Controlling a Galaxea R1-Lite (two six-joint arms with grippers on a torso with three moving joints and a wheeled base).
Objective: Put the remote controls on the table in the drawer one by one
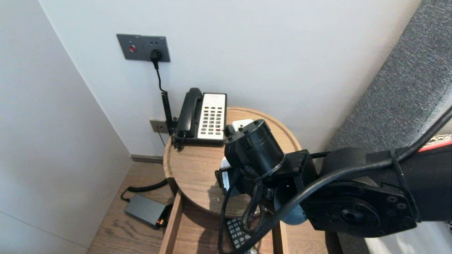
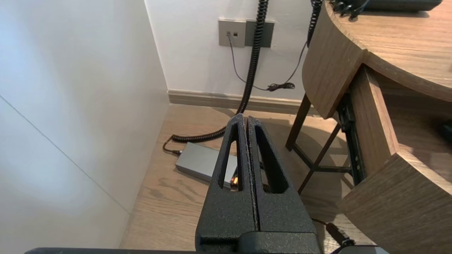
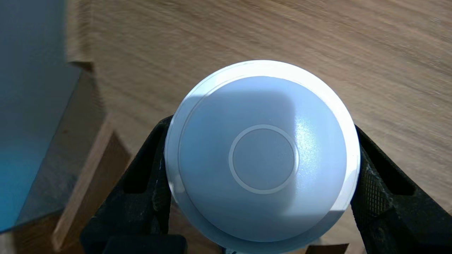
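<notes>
My right gripper [image 3: 261, 127] is shut on a white round container [image 3: 262, 155] with a raised ring in the middle of its top. A black finger presses against each side of it, over the wooden table top [image 3: 247, 31]. In the head view the right wrist [image 1: 257, 148] hangs over the near half of the round wooden table [image 1: 190, 169] and hides the fingers; only a sliver of the white container [image 1: 224, 164] shows. My left gripper [image 2: 246, 118] is shut and empty, parked low beside the table above the floor.
A black and white telephone [image 1: 203, 116] stands at the table's back, a small white item [image 1: 242, 123] beside it. An open drawer [image 1: 197, 229] under the table holds a keypad device [image 1: 237, 234]. A grey box [image 1: 144, 210] with cables lies on the floor. A grey padded panel [image 1: 399, 91] rises at the right.
</notes>
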